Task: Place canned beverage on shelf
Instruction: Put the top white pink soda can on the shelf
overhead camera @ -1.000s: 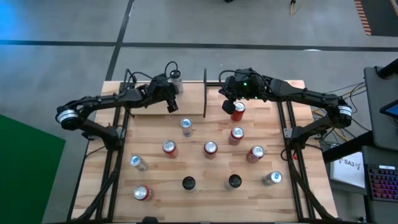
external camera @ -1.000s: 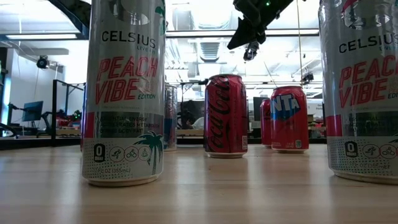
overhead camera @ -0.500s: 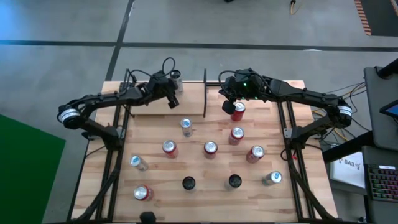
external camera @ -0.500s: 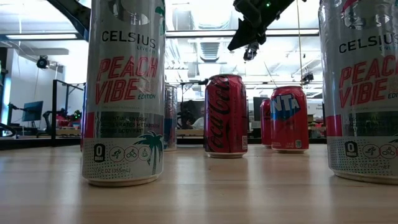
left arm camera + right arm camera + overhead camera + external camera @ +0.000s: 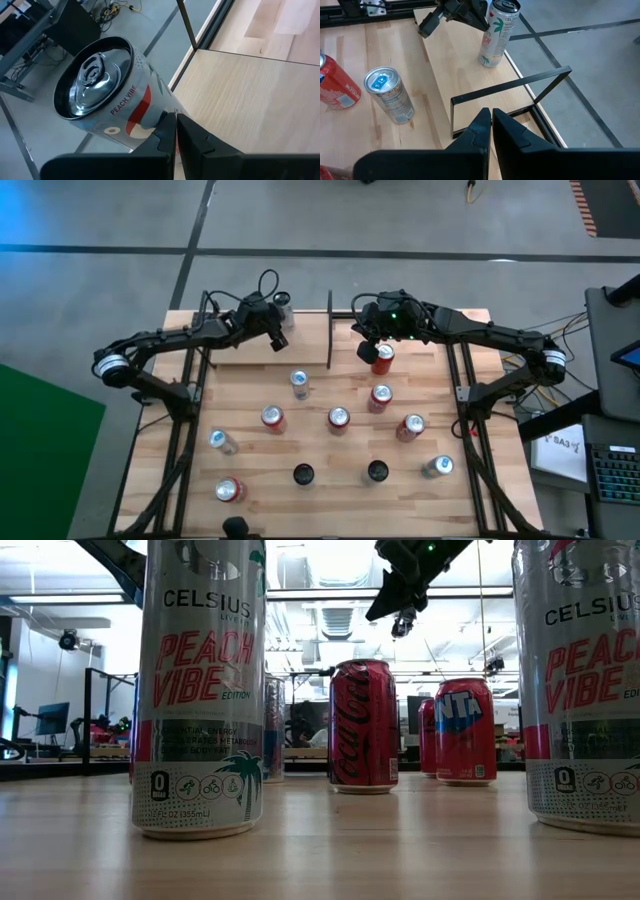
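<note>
A silver Peach Vibe can [image 5: 284, 301] [image 5: 100, 95] stands upright on its base on the light wood shelf [image 5: 305, 330] at the table's far edge, left of the black divider rod [image 5: 330, 330] [image 5: 510, 92]. My left gripper [image 5: 279, 343] [image 5: 423, 27] is shut and empty; it lies just on the can's near side, with its fingers pointing toward the near right. My right gripper [image 5: 366, 350] [image 5: 491, 117] is shut and empty, held high to the right of the divider, above a red can [image 5: 381, 358]. My left gripper lies close beside the silver can's side wall [image 5: 145, 117], level with the can's upper half. The gripper's own fingers [image 5: 165, 127] hide the gap, so I cannot tell whether it touches the can.
Several more cans stand spread over the table in front of the shelf, among them a silver one [image 5: 299, 384] [image 5: 387, 95] and red ones [image 5: 338, 420] [image 5: 379, 397]. In the low view two tall cans [image 5: 200, 690] [image 5: 580, 680] stand near the front edge. Black frame rods run along both table sides.
My left gripper, still shut, has rolled a little and edged toward the table's far edge, closer alongside the silver can. The can stays upright in its place on the shelf.
</note>
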Action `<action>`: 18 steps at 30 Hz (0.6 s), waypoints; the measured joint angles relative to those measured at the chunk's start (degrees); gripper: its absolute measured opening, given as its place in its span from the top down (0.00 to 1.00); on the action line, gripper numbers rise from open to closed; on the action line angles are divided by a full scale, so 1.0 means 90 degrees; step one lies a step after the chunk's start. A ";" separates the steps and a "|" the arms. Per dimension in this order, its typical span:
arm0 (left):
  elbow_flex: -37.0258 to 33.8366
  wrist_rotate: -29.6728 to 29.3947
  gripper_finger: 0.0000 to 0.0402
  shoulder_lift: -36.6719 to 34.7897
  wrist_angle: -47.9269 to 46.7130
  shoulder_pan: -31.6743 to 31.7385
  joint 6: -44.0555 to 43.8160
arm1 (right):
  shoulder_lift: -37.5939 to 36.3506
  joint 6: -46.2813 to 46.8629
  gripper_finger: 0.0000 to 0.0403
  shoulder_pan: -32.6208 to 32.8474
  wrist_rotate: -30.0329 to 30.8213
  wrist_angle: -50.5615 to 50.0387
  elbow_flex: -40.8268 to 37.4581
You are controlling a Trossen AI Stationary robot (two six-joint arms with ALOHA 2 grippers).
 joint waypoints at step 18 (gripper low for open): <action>0.0000 0.0002 1.00 0.0000 0.0049 0.0075 -0.0129 | 0.0000 -0.0033 0.98 0.0001 0.0000 0.0066 0.0000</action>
